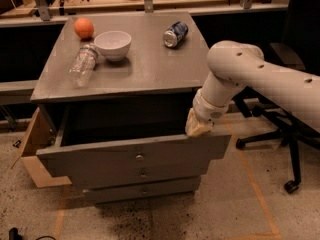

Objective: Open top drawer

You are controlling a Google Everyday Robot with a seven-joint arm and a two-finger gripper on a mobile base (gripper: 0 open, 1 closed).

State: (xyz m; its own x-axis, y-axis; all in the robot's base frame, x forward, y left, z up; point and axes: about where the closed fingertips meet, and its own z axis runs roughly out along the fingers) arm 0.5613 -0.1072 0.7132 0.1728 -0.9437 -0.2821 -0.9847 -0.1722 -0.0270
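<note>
A grey desk stands in the middle of the room. The top drawer is open. It sticks out toward the near side, and you can see the dark space inside it. Its front is wide and grey, with a small round knob in the middle. Under it are two smaller drawers, and both are shut.

The big white arm comes in from the right and bends down to the drawer. The hand is tan. It sits at the top edge of the drawer front, near the right end, and is touching it. I cannot tell if the hand is gripping the edge or just resting there.

On top of the desk, in the far left corner, is an orange. Just to its right is a white bowl, standing the right way up. A clear bottle lies on its side just left of the bowl, on the near side of the orange. A can lies on its side at the far right, well apart from the bowl.

A brown board leans by the left side of the desk, on the floor. A black chair with wheels stands to the right, behind the arm.
</note>
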